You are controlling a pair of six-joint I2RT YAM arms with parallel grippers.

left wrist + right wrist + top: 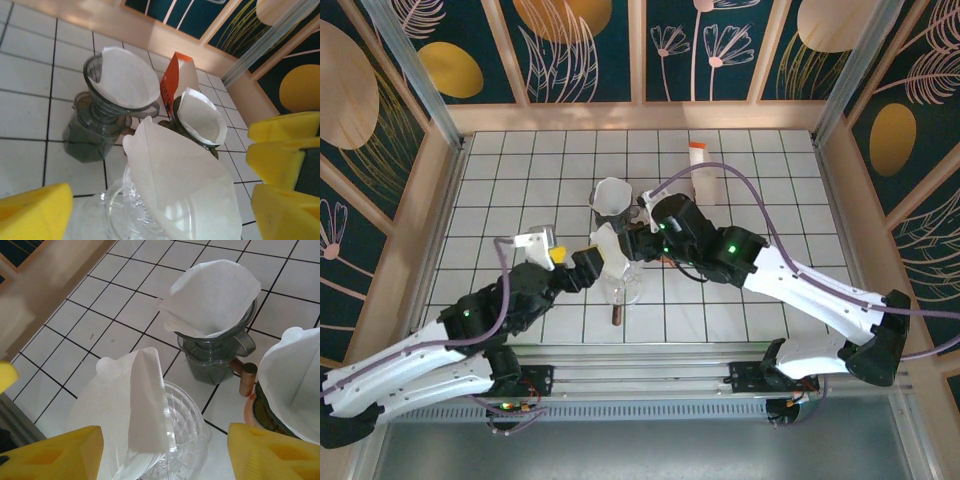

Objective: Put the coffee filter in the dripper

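Coffee filter (130, 405) is thin paper: very light, floppy and quick to crease, so I'd pinch it gently at its free upper edge. It stands half-folded and tilted in the clear glass dripper (187, 432), not yet opened out or seated. It sits between the spread pads of left gripper (160, 200) and right gripper (165, 450), both released, neither pinching it.

Staged robot test booth, lab-style.
Boxed in by wood-framed panels (570, 40) of painted leaves and gold discs; white gridded tabletop (500, 170); left arm (410, 365) and right arm (810, 290) bolted to a metal rail (650, 372).
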